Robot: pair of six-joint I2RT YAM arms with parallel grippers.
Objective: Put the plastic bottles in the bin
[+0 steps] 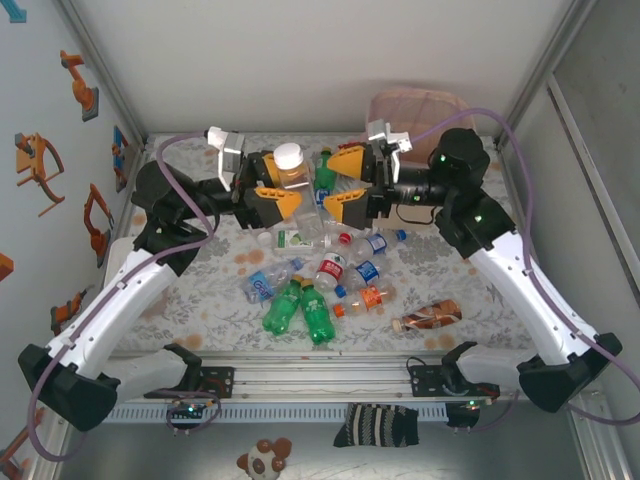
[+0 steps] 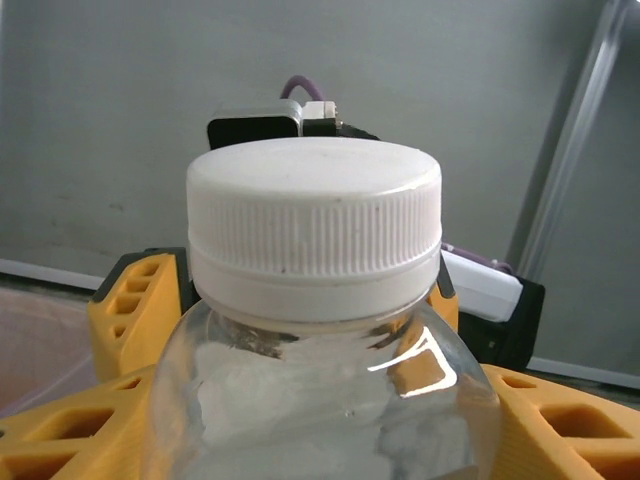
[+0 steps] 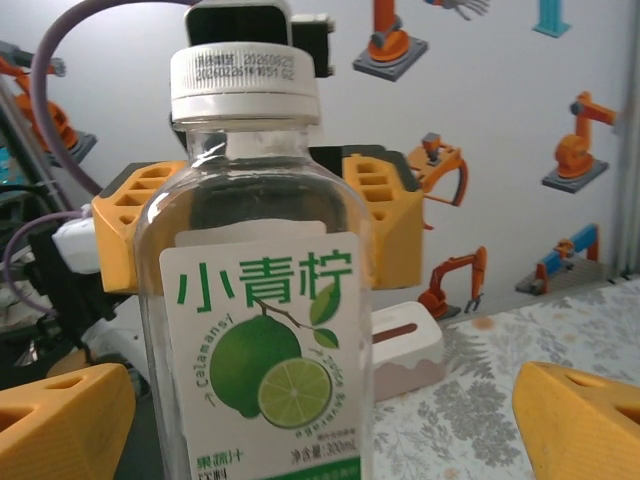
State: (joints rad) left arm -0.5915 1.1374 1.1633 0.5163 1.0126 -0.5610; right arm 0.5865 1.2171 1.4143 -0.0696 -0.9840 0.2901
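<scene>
A clear bottle [image 1: 291, 168] with a white cap [image 2: 315, 220] and a green lime label [image 3: 262, 330] is held upright above the table. My left gripper [image 1: 274, 184] is shut on its body, one yellow finger [image 2: 130, 320] on each side. My right gripper [image 1: 336, 183] faces it from the right, open, its fingers [image 3: 575, 420] spread wide and clear of the bottle. Several more plastic bottles [image 1: 330, 268] lie in a heap mid-table, with two green ones [image 1: 300, 310] in front and a brown one [image 1: 428, 317] to the right. The pink bin [image 1: 415, 105] stands at the back right.
A green bottle [image 1: 324, 168] stands behind the two grippers. A white and pink box [image 3: 405, 350] sits on the patterned cloth beyond the held bottle. Walls close in the table on the left, back and right. A striped sock [image 1: 375, 425] lies below the front rail.
</scene>
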